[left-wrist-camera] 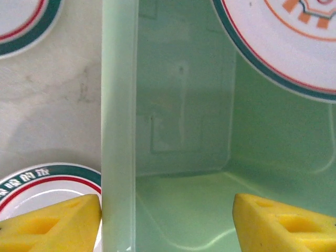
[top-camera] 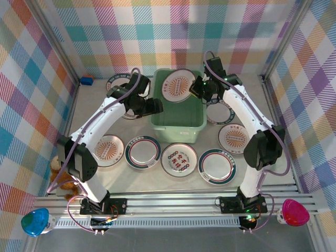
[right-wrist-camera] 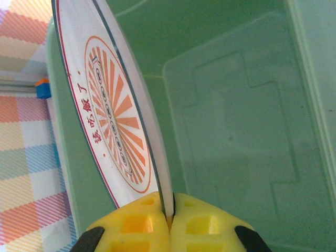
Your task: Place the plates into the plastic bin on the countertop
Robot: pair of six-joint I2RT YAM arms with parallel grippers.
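Beige countertop (top-camera: 157,181); right pincer (right-wrist-camera: 169,209) clamps plate (right-wrist-camera: 113,121) rim over plastic bin (right-wrist-camera: 236,131)

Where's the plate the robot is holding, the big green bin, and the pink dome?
held plate (right-wrist-camera: 118,113): right wrist view, on its orange sunburst centre.
plastic bin (top-camera: 177,134): top external view, on its near wall.
pink dome (top-camera: 294,211): top external view, on its middle.

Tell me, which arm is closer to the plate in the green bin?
The right arm. Its jaws clamp the plate by its rim in the plastic bin; the left arm holds open jaws astride the bin's left wall.
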